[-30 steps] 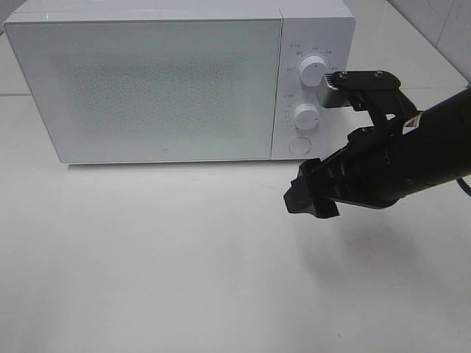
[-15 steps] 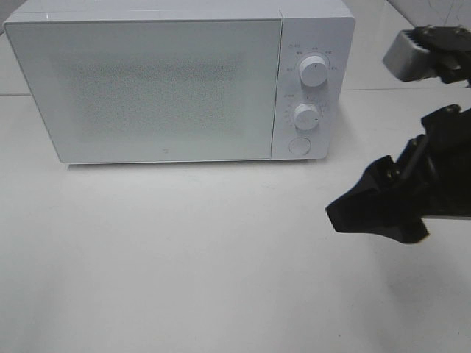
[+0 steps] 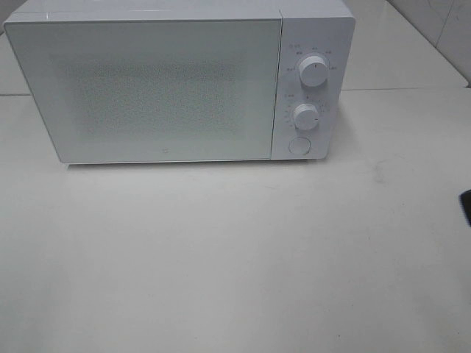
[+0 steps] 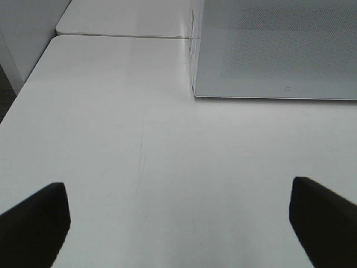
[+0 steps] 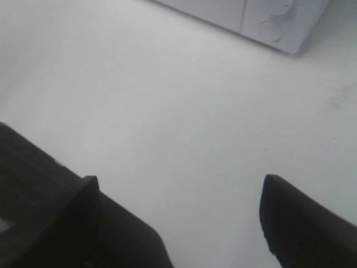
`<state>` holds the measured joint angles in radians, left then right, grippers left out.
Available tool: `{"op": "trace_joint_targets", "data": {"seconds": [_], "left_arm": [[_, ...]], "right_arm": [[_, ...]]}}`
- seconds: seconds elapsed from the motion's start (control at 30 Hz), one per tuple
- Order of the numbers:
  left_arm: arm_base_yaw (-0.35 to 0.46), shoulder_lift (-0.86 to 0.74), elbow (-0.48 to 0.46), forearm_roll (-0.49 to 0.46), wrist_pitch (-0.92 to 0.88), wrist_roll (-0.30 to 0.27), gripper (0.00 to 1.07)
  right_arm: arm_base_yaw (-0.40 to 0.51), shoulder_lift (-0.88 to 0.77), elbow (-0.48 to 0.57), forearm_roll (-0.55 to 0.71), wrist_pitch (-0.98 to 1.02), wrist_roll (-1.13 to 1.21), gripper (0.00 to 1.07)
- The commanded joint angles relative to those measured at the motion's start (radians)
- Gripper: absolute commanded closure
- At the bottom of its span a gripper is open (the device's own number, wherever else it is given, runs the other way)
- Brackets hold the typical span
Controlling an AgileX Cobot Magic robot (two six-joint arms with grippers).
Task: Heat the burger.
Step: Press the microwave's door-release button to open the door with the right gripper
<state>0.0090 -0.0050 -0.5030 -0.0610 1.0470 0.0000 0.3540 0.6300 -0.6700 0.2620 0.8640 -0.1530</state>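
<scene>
Microwave (image 3: 147,88): was set at the far side of the table (image 3: 221,265), door shut.
Burger: was not seen in any view; its place could not be told.
Left gripper (image 4: 178,218): was spread wide over the table near the microwave's left corner, nothing gripped.
Right gripper (image 5: 181,198): was spread wide, nothing gripped; possibly the dark sliver at the high view's right edge.

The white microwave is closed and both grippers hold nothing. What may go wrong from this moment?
1. The frosted door of the white box-shaped microwave oven is shut, and no burger shows in any view. The oven might be run empty, or the burger might be forgotten elsewhere.
2. The settings of the upper round white knob and the lower round white knob cannot be read, so the heating could be too long or too short.
</scene>
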Motion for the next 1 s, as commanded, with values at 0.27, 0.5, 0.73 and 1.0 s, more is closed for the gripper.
{"op": "trace_joint_targets", "data": {"seconds": [0.27, 0.5, 0.73, 1.0], "left_arm": [[0.002, -0.008, 0.002, 0.003, -0.009, 0.0, 0.07], [0.002, -0.008, 0.002, 0.003, -0.009, 0.0, 0.07], [0.002, -0.008, 0.002, 0.003, -0.009, 0.0, 0.07], [0.002, -0.008, 0.002, 0.004, -0.009, 0.0, 0.07]], "right_arm": [[-0.134, -0.373, 0.044, -0.089, 0.121, 0.139, 0.32], [-0.212, -0.587, 0.106, -0.234, 0.175, 0.195, 0.32], [-0.272, -0.66, 0.157, -0.242, 0.184, 0.194, 0.32], [-0.295, -0.66, 0.162, -0.243, 0.177, 0.199, 0.32]]}}
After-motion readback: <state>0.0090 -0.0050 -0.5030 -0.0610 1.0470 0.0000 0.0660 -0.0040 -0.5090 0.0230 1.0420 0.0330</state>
